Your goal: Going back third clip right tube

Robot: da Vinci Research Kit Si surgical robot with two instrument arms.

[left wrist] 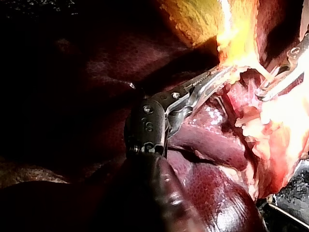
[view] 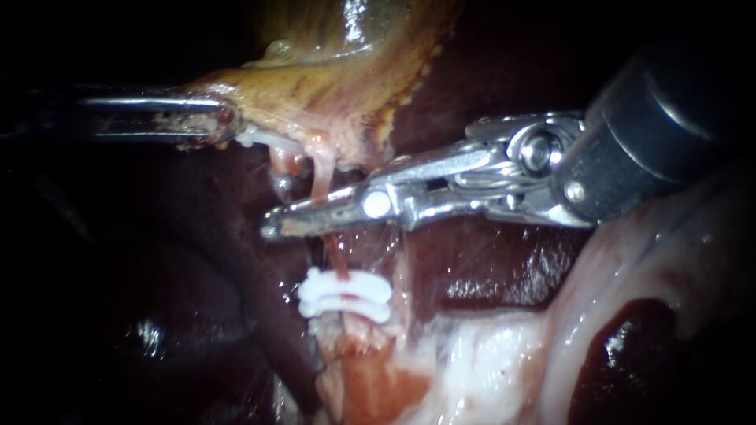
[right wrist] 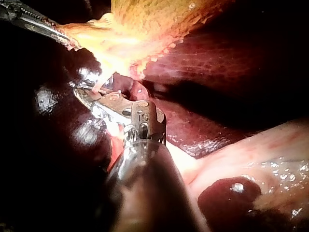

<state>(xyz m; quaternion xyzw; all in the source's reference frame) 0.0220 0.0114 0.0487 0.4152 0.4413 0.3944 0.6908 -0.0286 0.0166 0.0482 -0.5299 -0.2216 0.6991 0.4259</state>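
Just above clips [view: 344, 295], right instrument [view: 290, 216] sits released around tube [view: 321, 169]; left instrument [view: 206, 122] clenched on gallbladder [view: 315, 94]. Withdrawal step, likely: next back straight off without snagging tube.

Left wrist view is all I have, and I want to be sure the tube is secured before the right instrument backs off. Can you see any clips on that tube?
Observer: Yes. The endoscope view shows white clips seated across the tube.
Operator: Is my right instrument touching them?
Observer: No. The right instrument crosses the tube between the clips and the gallbladder, with a clear stretch of tube between it and the clips.
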